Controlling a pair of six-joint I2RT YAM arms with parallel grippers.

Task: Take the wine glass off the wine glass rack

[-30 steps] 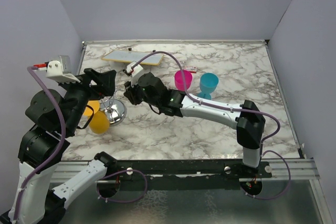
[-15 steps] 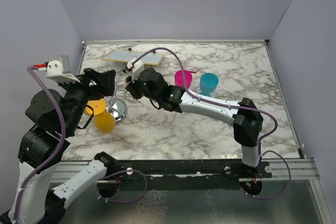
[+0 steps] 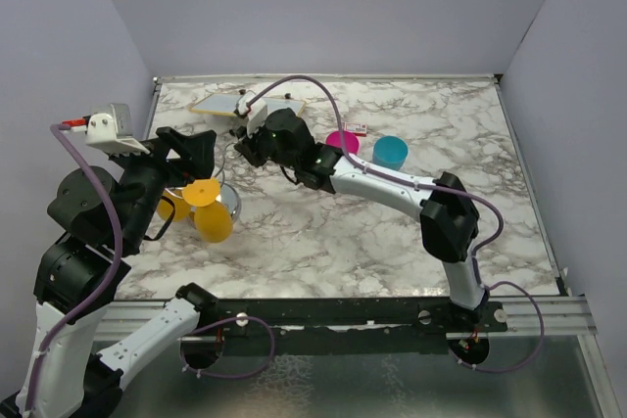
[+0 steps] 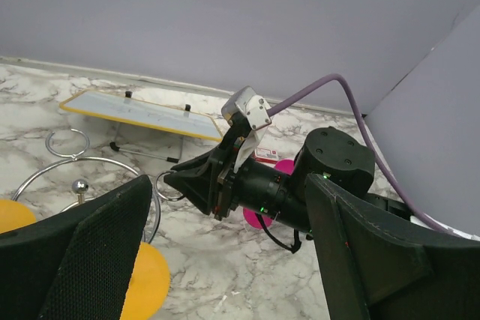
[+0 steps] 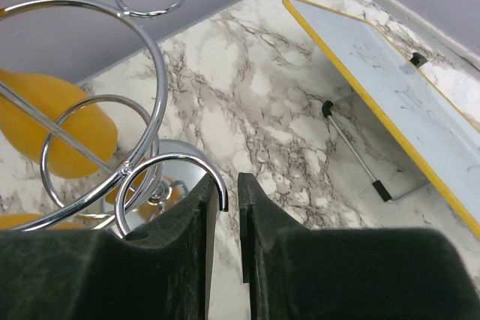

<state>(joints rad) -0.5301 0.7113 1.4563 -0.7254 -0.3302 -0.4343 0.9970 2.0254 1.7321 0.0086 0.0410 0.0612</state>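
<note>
The chrome wine glass rack (image 3: 227, 203) stands at the left of the marble table, its wire rings close in the right wrist view (image 5: 174, 157). A yellow wine glass (image 3: 214, 224) hangs tilted at the rack's front, its round foot up. A second yellow glass (image 3: 172, 209) sits behind my left arm. My right gripper (image 3: 243, 152) is shut on the tip of one wire ring (image 5: 223, 196). My left gripper (image 3: 196, 149) is open and empty above the rack; both yellow glasses (image 4: 146, 282) show below its wide fingers (image 4: 82, 260).
A yellow-framed board (image 3: 211, 105) on a wire stand lies at the back left, behind my right wrist. A pink glass (image 3: 343, 142), a blue glass (image 3: 390, 151) and a small card (image 3: 355, 128) stand right of centre. Walls close the back and both sides.
My right gripper has moved toward the back, still on the wire ring. The front yellow glass has swung right and slightly back, its foot tipping up. The left arm has not moved.
</note>
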